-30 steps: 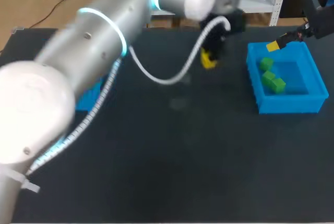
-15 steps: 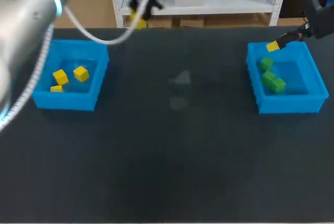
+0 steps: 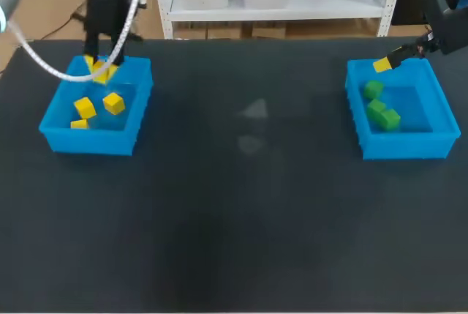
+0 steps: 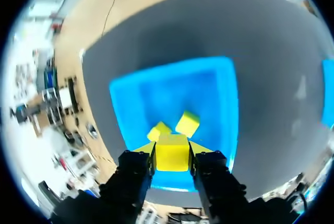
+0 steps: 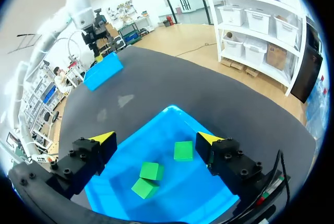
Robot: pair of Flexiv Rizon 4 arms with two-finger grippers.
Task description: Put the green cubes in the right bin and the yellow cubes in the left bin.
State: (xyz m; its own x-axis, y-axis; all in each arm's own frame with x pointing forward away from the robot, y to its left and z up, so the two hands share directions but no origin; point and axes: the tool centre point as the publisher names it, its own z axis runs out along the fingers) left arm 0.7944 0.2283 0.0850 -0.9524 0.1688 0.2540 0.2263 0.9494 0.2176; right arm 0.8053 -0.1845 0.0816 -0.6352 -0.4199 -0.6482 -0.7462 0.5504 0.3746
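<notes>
Both fingers (image 4: 142, 152) of the left gripper (image 4: 172, 151) clamp a yellow cube (image 4: 172, 155) over the left bin (image 3: 55, 127), at the table's (image 3: 241, 219) 10 o'clock; the right gripper (image 5: 156, 139) hangs spread above three green cubes (image 5: 182, 151) in the right bin (image 5: 219, 192), 2 o'clock.

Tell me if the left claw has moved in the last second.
Yes: the left claw, holding a yellow cube, went leftward from mid-table to over the left bin.
</notes>
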